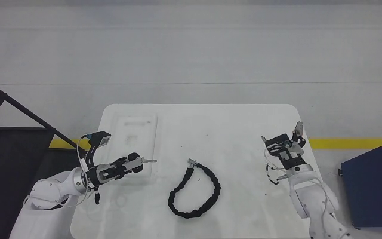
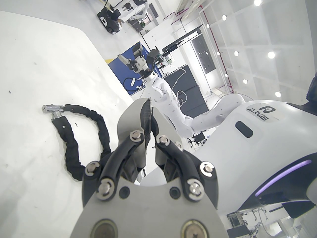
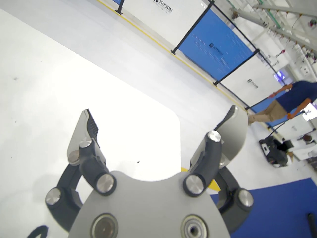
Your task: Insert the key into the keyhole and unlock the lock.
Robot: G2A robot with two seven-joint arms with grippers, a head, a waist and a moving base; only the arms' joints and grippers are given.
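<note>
From above, you see a flat white tray (image 1: 128, 140) near the tabletop's (image 1: 250, 119) left edge. Your left gripper (image 1: 143, 161) is at the tray's front-right corner, jaws pinching the key (image 1: 150, 159). The lock (image 1: 216, 186) lies mid-front, apart from the key. Your right gripper (image 1: 282, 134) is at the right edge. In the left wrist view, the jaws are pressed together and the lock (image 2: 70, 144) lies beside them. In the right wrist view, the jaws are spread above the tabletop's corner.

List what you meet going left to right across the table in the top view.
left gripper, jaws shut on the key → black chain lock → right gripper, jaws open
</note>
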